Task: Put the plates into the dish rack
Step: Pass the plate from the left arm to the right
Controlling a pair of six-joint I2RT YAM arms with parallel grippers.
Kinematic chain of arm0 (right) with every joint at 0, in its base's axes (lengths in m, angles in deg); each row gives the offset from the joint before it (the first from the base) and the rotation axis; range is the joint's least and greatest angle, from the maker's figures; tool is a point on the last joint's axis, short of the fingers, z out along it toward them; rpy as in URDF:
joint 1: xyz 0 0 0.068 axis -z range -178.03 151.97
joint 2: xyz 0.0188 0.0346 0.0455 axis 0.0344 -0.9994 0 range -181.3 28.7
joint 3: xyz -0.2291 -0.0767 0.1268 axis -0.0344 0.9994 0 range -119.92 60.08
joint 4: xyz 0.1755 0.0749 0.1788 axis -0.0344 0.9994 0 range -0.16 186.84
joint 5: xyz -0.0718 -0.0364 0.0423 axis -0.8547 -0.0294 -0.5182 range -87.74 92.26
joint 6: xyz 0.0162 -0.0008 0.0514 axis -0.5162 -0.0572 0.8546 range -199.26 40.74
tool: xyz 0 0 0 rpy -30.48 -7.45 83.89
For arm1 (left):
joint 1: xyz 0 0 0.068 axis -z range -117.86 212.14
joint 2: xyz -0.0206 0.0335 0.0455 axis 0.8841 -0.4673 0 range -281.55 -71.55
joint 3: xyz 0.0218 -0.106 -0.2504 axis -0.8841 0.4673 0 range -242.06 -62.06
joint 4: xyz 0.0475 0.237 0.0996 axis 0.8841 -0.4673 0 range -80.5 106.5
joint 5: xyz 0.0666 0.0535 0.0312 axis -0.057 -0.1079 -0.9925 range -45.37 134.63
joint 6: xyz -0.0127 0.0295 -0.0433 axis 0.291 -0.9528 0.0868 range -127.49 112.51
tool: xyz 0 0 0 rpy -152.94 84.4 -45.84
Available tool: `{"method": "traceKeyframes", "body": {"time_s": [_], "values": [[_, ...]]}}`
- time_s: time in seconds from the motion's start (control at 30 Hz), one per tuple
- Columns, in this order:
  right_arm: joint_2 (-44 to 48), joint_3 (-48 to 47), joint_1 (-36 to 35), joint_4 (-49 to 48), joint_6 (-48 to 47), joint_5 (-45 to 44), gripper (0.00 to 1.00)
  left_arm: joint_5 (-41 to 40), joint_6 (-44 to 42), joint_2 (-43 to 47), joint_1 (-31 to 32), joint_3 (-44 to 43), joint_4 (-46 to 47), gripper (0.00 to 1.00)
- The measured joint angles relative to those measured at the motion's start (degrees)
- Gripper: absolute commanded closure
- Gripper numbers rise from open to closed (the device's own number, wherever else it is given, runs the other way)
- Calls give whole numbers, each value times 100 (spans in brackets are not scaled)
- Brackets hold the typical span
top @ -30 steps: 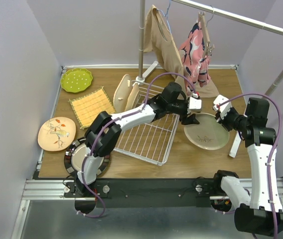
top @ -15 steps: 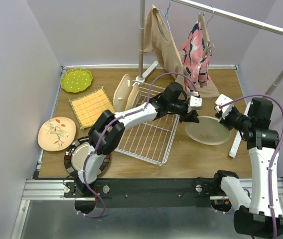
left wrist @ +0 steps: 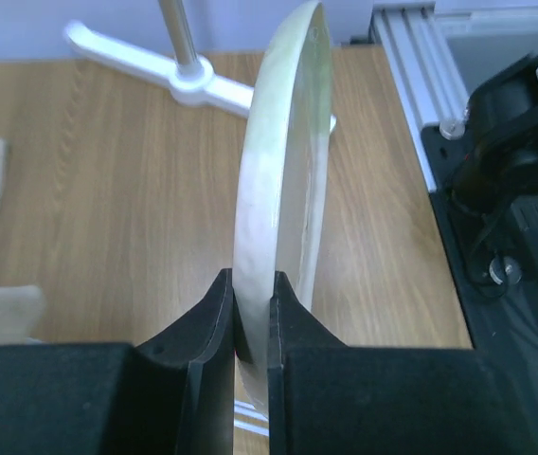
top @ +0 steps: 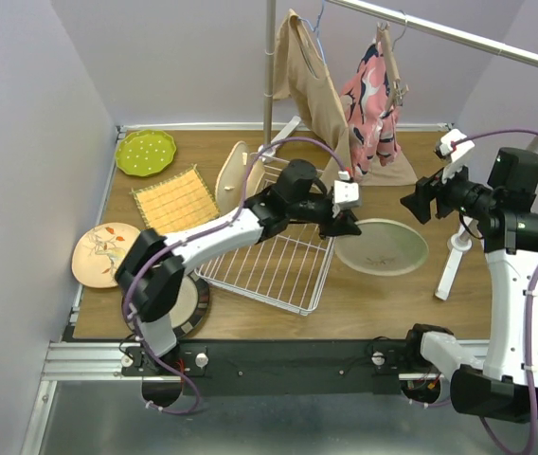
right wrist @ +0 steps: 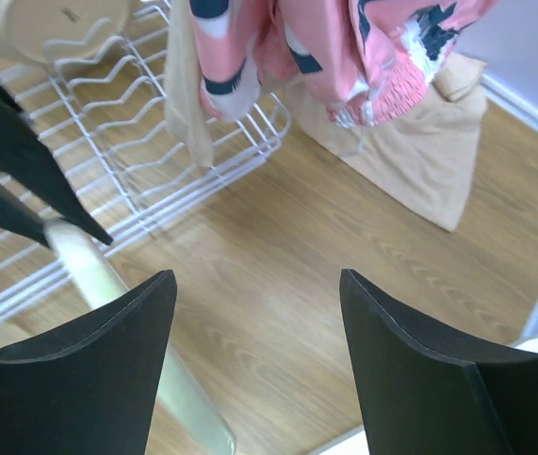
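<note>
My left gripper [top: 341, 225] [left wrist: 253, 284] is shut on the rim of a pale-green floral plate [top: 383, 248] [left wrist: 278, 180], which hangs just right of the dish rack [top: 269, 261] [right wrist: 108, 171]. The left wrist view shows this plate edge-on between the fingers. My right gripper [top: 409, 204] [right wrist: 255, 284] stands open, above and to the right of the plate, with only wood between its fingers. Two cream plates [top: 234, 175] stand in the rack's far end. A lime green plate [top: 145, 152], a tan floral plate [top: 106, 254] and a dark-rimmed plate [top: 191, 301] lie at the left.
A yellow woven mat [top: 174, 201] lies left of the rack. The clothes-rail pole [top: 269, 76] rises behind the rack, with a beige garment [top: 312, 85] and a pink garment [top: 373, 95] hanging above the back of the table. A white stand foot [top: 451, 265] lies at the right.
The right gripper opened, let go of the pale-green plate and drew back up. The left gripper shut on the plate's rim and carried it left towards the rack.
</note>
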Motion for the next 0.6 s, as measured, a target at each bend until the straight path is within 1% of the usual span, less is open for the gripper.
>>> {"method": "traceKeyframes", "body": {"time_s": [0.1, 0.2, 0.37, 0.6], "values": [[-175, -214, 0, 138, 267, 192, 21, -146, 151, 605, -2, 308, 223, 100], [-367, -365, 0, 367, 341, 411, 20, -372, 319, 1314, -2, 667, 479, 100], [-739, -706, 11, 748, 420, 800, 18, -883, 529, 2212, 13, 1261, 498, 100], [-1091, -1423, 11, 883, 852, 1040, 15, -1731, 678, 2942, 15, 1759, 162, 100]]}}
